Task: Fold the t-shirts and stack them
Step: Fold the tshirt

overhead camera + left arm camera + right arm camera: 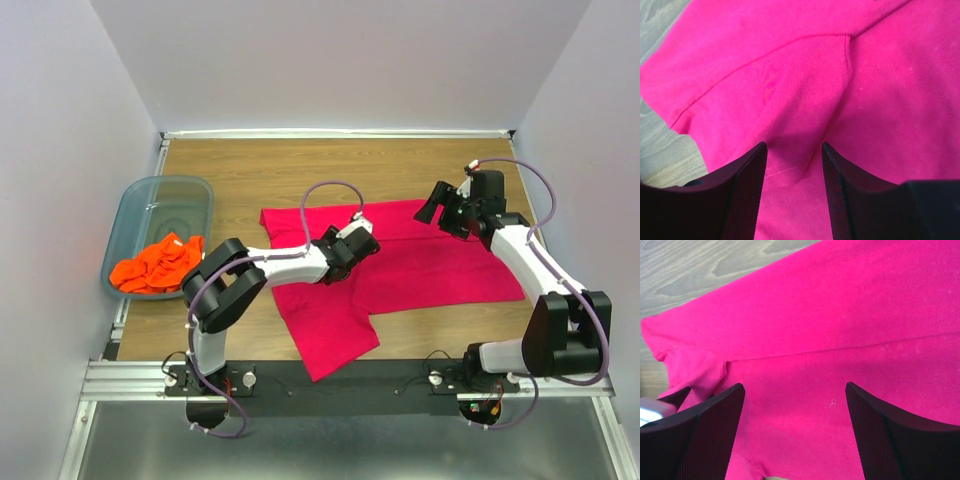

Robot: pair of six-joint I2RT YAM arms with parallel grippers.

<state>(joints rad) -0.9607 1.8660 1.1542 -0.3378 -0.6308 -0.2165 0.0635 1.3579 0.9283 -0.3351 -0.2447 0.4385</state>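
At the far left, a crumpled orange shirt (155, 265) lies in a blue-grey plastic bin (190, 195) beside the wooden table (260, 170). In the middle of the table a pink shirt (440, 270) is spread out. The left gripper (792, 147) is low over its left part, fingers half apart with a raised ridge of pink cloth between them; whether they actually pinch it I cannot tell. Further right, the right gripper (795, 387) hangs above the shirt's back middle part, fingers spread wide, holding nothing.
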